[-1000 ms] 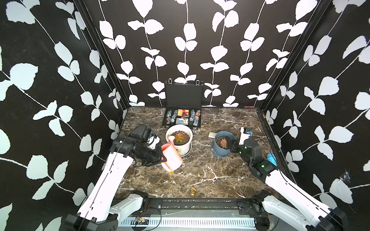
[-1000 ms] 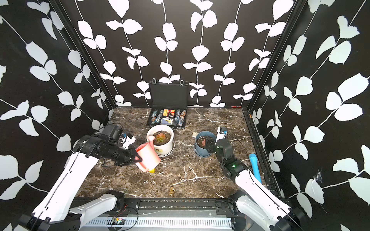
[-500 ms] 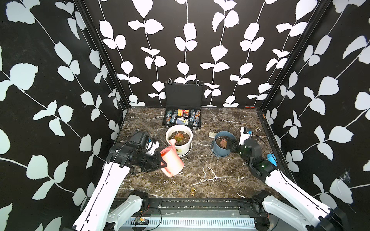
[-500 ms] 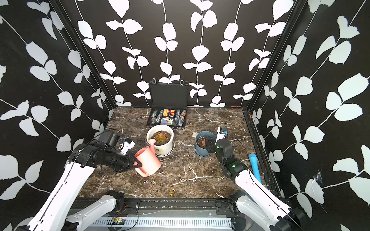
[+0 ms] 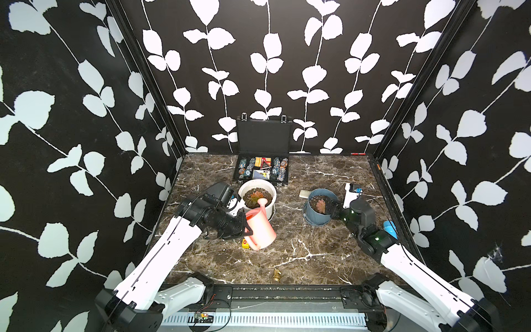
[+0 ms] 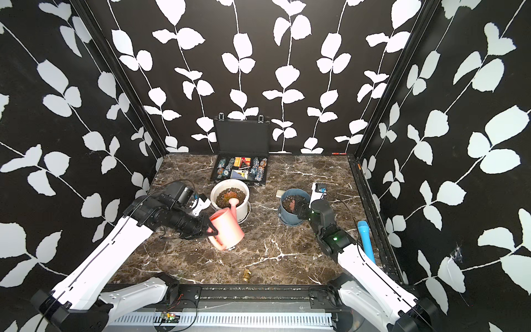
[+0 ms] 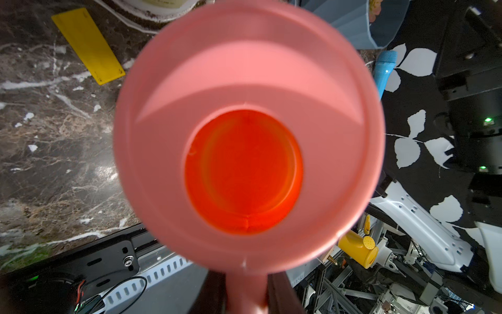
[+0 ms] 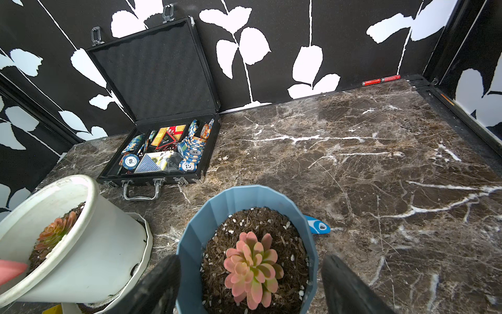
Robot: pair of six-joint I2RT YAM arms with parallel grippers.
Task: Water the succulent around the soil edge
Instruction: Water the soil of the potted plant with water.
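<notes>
Pink watering can (image 5: 260, 230) looks light, stiff and a bit slick, so the handle's (image 7: 245, 296) the spot: left fingers (image 5: 243, 227) clamp it there, spout (image 5: 262, 202) tipped over the white pot's (image 5: 271, 198) near soil edge, mid-left on the bench (image 5: 316, 258), while right fingers (image 8: 160, 285) sit wide either side of the blue pot (image 8: 190, 244).

1. Black walls printed with white leafy vines (image 5: 264, 72) close the back and both sides.
2. Black metal corner posts (image 5: 149, 86) stand where the walls meet.
3. A dark brown marble tabletop with white veins (image 5: 316, 169) forms the evenly lit floor.
4. A black rail (image 5: 287, 293) and a white slotted duct (image 5: 273, 318) edge its near side.
</notes>
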